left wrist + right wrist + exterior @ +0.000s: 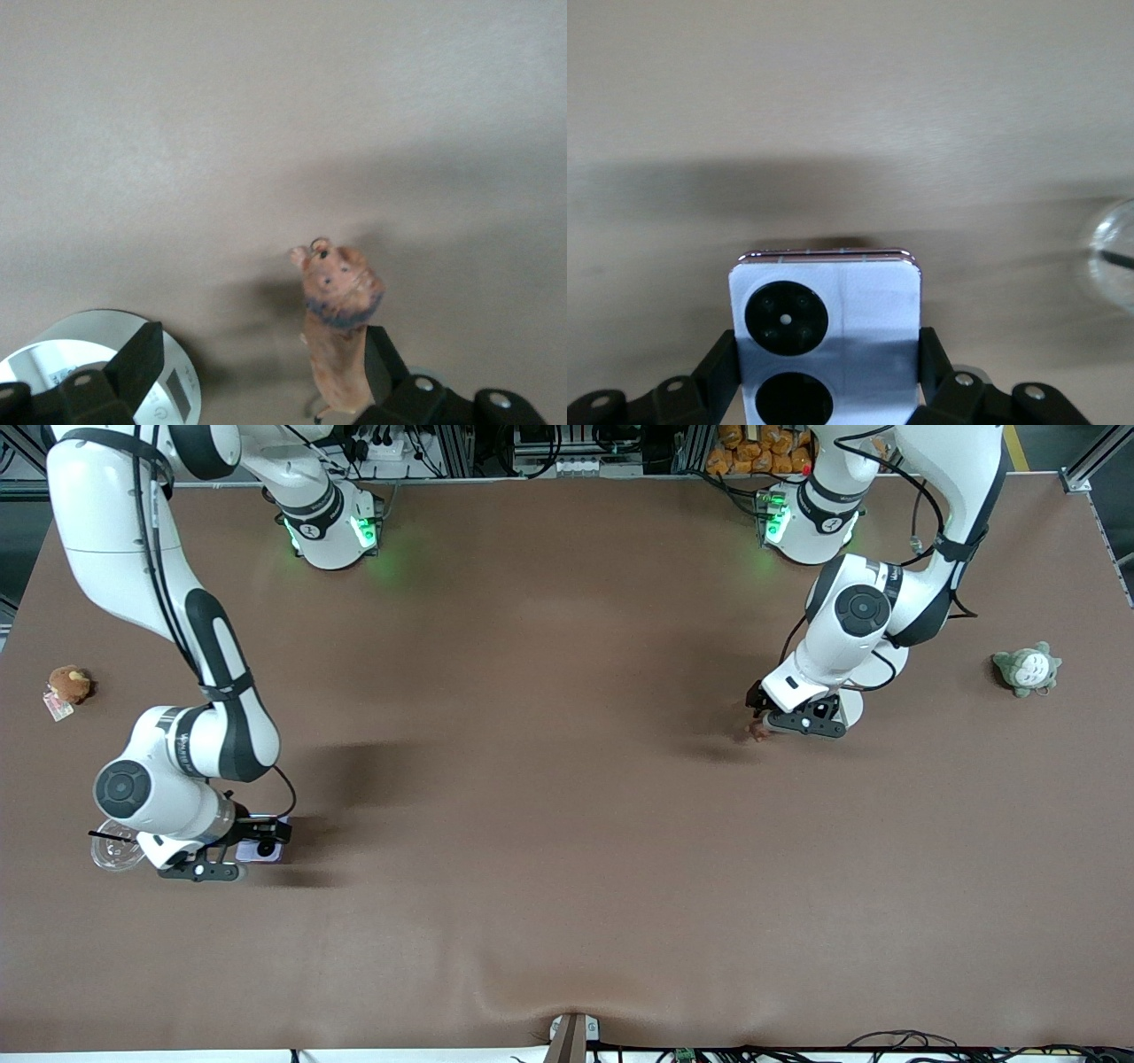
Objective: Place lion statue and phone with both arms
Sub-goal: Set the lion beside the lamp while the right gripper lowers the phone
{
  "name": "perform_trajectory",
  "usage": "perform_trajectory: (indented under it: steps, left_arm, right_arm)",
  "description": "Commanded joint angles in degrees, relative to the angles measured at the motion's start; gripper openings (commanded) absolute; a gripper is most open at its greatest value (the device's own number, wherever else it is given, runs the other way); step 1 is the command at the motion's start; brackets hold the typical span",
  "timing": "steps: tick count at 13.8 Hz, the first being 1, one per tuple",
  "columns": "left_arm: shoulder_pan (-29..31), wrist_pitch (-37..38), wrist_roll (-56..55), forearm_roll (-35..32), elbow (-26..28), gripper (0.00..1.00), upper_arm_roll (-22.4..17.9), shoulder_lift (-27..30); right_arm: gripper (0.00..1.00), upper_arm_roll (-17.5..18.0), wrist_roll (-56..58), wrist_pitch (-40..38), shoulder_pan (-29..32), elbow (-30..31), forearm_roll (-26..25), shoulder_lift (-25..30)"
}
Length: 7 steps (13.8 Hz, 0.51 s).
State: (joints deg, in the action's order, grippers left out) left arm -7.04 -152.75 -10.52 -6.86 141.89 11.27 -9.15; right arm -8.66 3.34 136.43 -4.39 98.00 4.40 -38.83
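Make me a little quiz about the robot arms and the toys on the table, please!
1. True or false: the right tool is shut on the phone.
2. What does the left tool have between its fingers? A) a grey-green plush B) the lion statue C) a clear cup
3. Fill in: the brown plush toy lies toward the ____ arm's end of the table.

Key: 1 true. 2 B, the lion statue; one finger touches it and the other stands apart, so the tool is open. 3 right.

robot lab, two franka arms (177, 646), brown table (567, 868)
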Motion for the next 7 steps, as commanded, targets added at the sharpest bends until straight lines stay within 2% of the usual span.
perform_trajectory:
  steps: [1,4,7]
  left_arm:
    - [0.1,7.8,-1.1,-0.2,-4.4,1.0,3.0,1.7]
    - [0.1,16.4,-1.0,-0.1,-9.2,1.0,3.2,2.5]
    - [0.0,26.8,-0.5,2.9,-17.5,1.0,3.2,2.6]
  right_arm:
    - [0.22,1.0,1.2,1.9,1.4,-1.5,-1.1,-1.7]
    - [0.23,0.9,1.4,4.0,2.6,-1.5,-1.5,-2.9]
    - [0.25,0.9,1.5,4.5,2.6,-1.6,-2.0,-3.3]
